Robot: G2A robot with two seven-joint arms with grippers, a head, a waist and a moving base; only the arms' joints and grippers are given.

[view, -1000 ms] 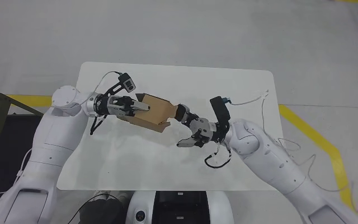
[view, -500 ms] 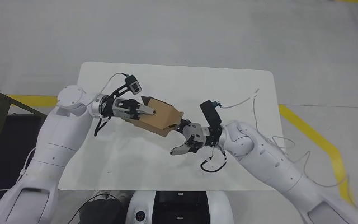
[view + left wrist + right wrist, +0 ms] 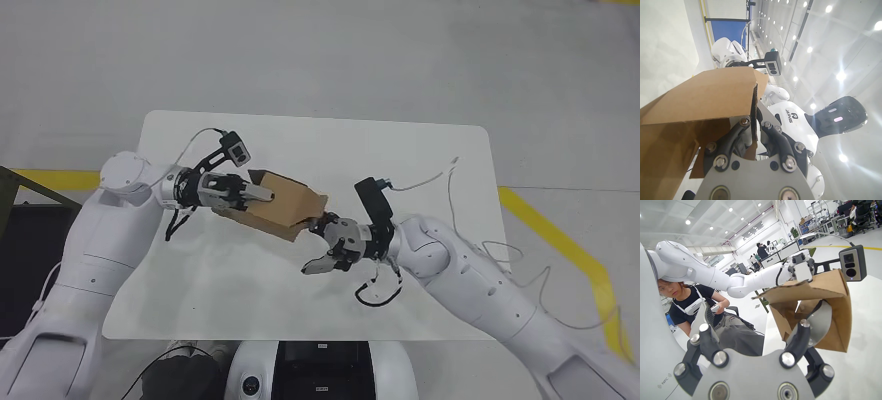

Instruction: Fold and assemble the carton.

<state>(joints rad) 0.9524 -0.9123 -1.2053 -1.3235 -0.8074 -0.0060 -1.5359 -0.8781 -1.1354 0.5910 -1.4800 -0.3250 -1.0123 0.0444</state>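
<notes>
Two tools share the carton over the bench: left tool clamped on its wall, right tool spread, one finger inside the open end. Best push that finger outward gently, squaring the walls while the left holds firm.

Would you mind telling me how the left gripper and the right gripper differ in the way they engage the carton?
The left gripper is shut, pinching a wall of the carton; the right gripper is open, gripping nothing. The left gripper holds one end; the right gripper is at the opposite, open end, with one finger inside and the other outside. Both are at the same carton.
</notes>
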